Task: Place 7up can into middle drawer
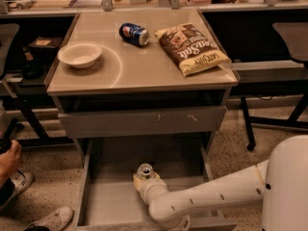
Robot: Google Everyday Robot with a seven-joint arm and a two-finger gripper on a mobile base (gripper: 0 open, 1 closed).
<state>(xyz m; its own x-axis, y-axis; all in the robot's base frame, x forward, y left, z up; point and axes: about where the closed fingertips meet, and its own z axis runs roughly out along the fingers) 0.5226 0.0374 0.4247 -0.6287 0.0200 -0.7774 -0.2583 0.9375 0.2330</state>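
Note:
The 7up can (144, 170), pale silvery with a shiny top, stands upright in the open middle drawer (108, 201), near the middle of its grey floor. My gripper (143, 179) is at the end of the white arm that reaches in from the lower right. It is right at the can, on its near side. The gripper's tip hides the lower part of the can.
A grey drawer front with white scratches (144, 121) is above the open drawer. On the cabinet top lie a dark blue can (134, 34), a white bowl (80, 54) and a chip bag (192, 48). A person's hand and shoes (12, 177) are at lower left.

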